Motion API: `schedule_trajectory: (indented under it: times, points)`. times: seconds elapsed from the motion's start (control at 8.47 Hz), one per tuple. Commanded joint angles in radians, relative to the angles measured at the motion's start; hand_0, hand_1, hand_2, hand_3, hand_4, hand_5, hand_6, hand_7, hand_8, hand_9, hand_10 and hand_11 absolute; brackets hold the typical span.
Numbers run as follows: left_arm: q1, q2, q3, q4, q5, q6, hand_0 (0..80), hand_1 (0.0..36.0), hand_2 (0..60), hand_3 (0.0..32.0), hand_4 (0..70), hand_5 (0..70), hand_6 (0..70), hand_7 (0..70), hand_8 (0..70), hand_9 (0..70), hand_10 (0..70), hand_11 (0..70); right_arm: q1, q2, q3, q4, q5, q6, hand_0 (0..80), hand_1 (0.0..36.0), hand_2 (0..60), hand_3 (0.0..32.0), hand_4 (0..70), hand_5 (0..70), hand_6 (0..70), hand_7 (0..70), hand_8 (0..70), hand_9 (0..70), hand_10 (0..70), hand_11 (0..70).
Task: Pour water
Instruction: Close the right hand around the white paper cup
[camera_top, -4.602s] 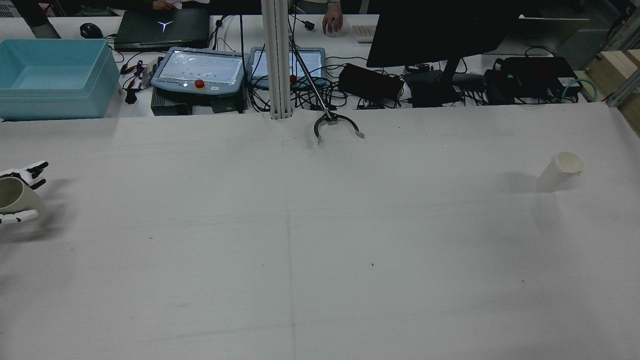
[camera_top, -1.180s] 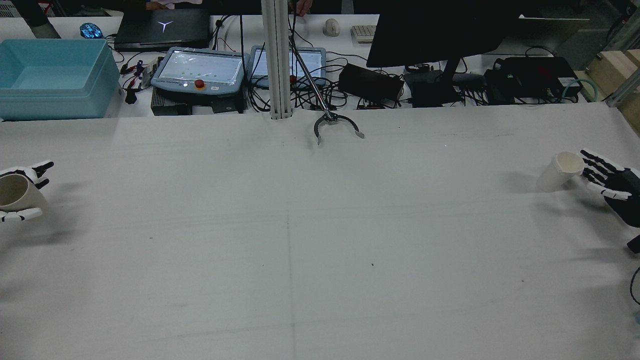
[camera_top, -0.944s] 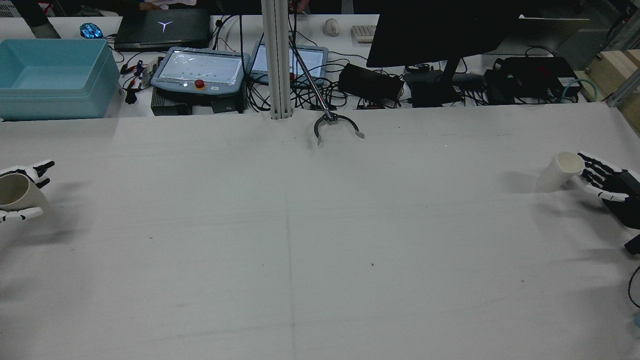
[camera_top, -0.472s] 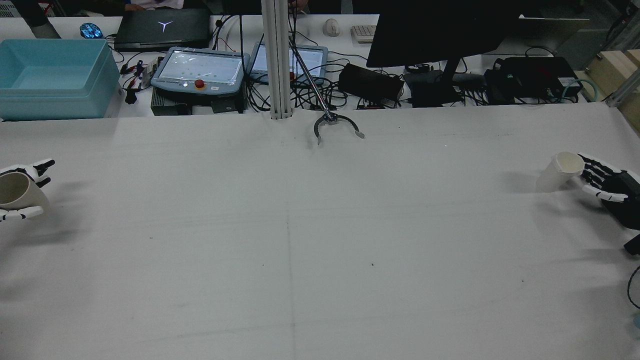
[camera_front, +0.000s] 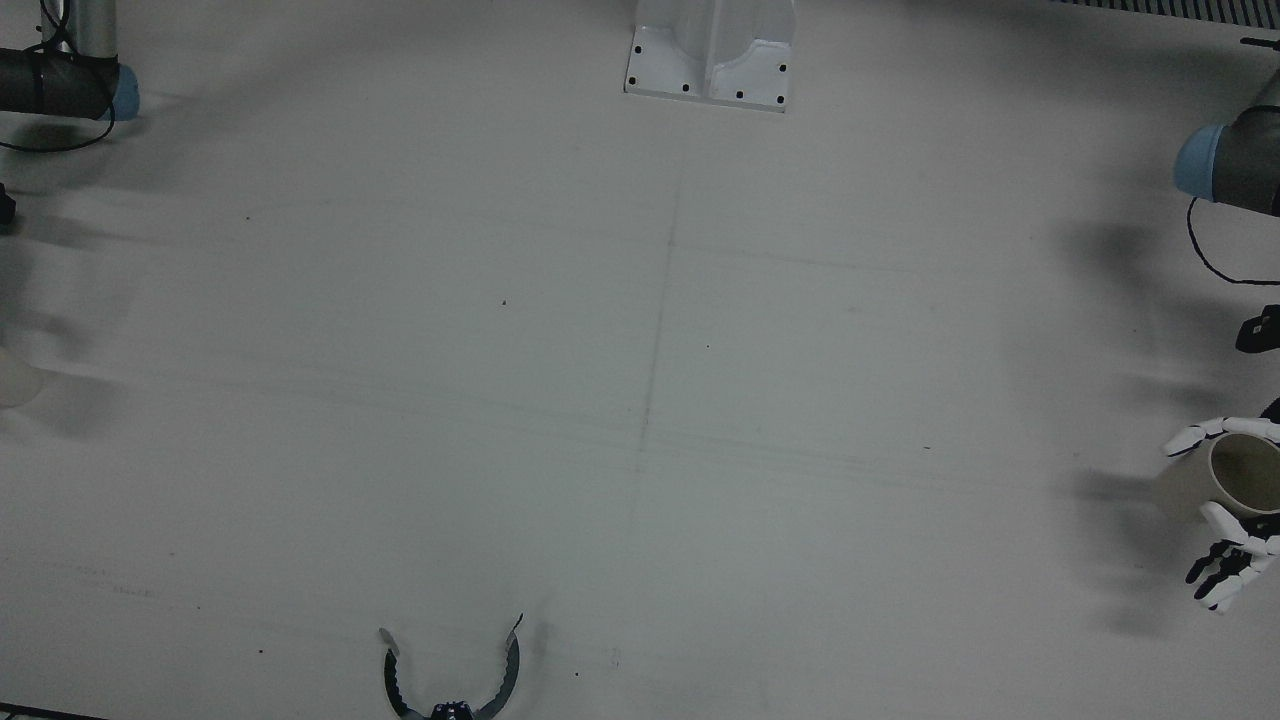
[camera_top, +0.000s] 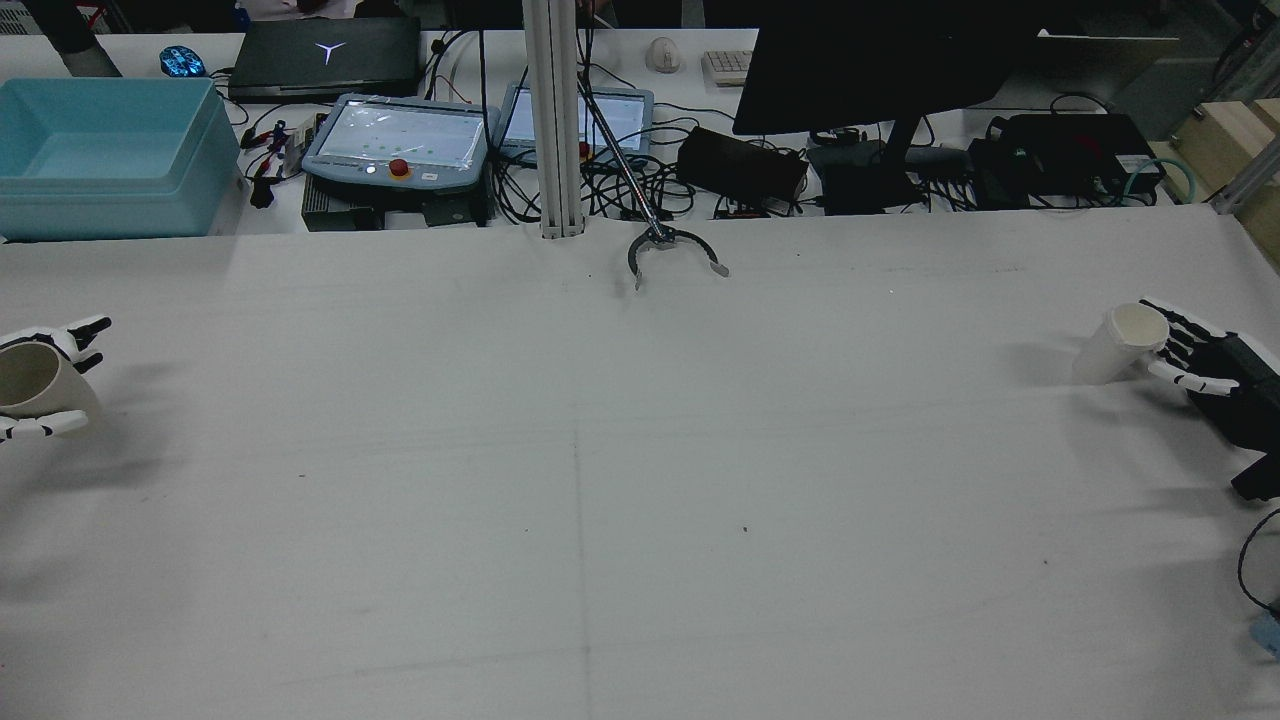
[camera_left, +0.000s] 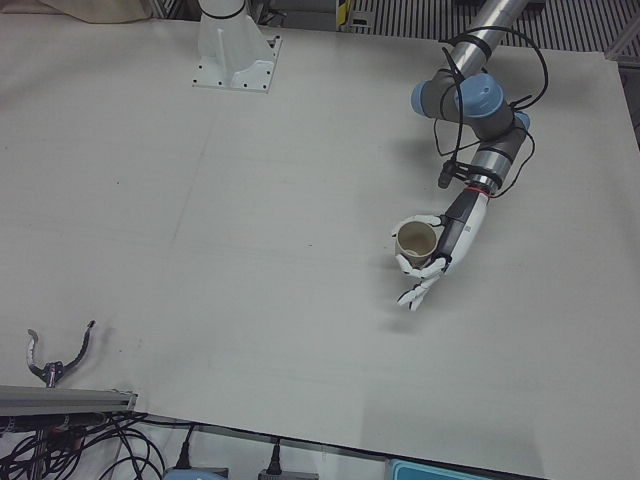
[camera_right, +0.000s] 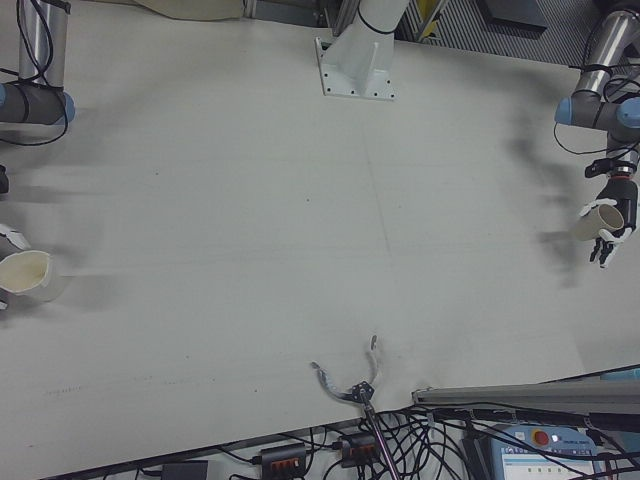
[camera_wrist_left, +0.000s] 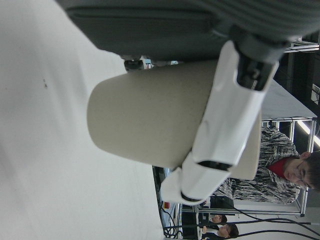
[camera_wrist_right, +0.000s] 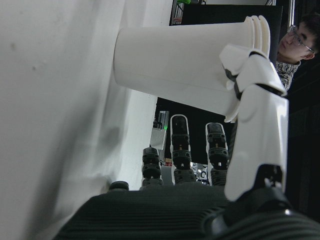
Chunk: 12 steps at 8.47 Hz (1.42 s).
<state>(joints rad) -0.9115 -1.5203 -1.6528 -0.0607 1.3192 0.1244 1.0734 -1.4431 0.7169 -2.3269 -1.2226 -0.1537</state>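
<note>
The left hand (camera_left: 432, 262) is wrapped round a beige cup (camera_left: 415, 241) and holds it clear of the worktop (camera_top: 640, 480), tipped over so its mouth faces sideways and up. In the left hand view a pale finger (camera_wrist_left: 220, 125) lies across the cup's wall, so that grip looks settled. I can't see any water in it from any angle.

Far across on the other side, the right hand (camera_top: 1195, 350) is spread wide beside a white cup (camera_top: 1118, 343) that stands on the worktop. In the right hand view one white finger (camera_wrist_right: 255, 100) reaches the cup's rim end, while the dark fingers (camera_wrist_right: 181, 150) lie apart below it, not yet curled in. I can't tell for sure whether anything is pressing on the cup; it looks more like bracketing than holding.

So, by my reckoning, one cup is picked up and the second is only being approached. Still to come: closing on the white cup, bringing the two together from opposite ends of the worktop, and the pour itself. A grabber tool (camera_top: 670, 255) lies at the far edge, out of the way.
</note>
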Motion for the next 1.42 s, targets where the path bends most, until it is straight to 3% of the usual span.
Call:
schedule_trajectory:
  times: [0.0,0.47,1.3]
  points:
    - [-0.001,0.002,-0.001,0.001,0.000,0.000,80.0,36.0,60.0,0.0,36.9,70.0,16.5,10.4,10.2,3.2,5.6,12.5,-0.001,0.015,0.001,-0.008,-0.002,-0.003,59.3,27.4,26.0,0.0,23.4,10.5,28.2,25.9,11.7,11.9,0.0,0.0]
    - [-0.003,0.006,-0.002,-0.001,0.000,0.000,80.0,36.0,60.0,0.0,36.7,70.0,16.5,10.4,10.2,3.3,5.6,12.5,-0.003,0.038,0.006,-0.034,-0.003,-0.007,59.2,27.2,26.2,0.0,24.7,10.4,29.5,28.6,10.5,10.4,0.0,0.0]
    - [-0.003,0.008,0.010,-0.008,-0.002,0.001,80.0,36.0,60.0,0.0,36.1,70.0,16.3,10.1,10.2,3.3,5.9,12.9,-0.010,0.085,0.007,-0.075,-0.005,-0.027,58.2,26.6,23.8,0.0,20.0,9.8,25.9,23.9,8.0,7.0,0.0,0.0]
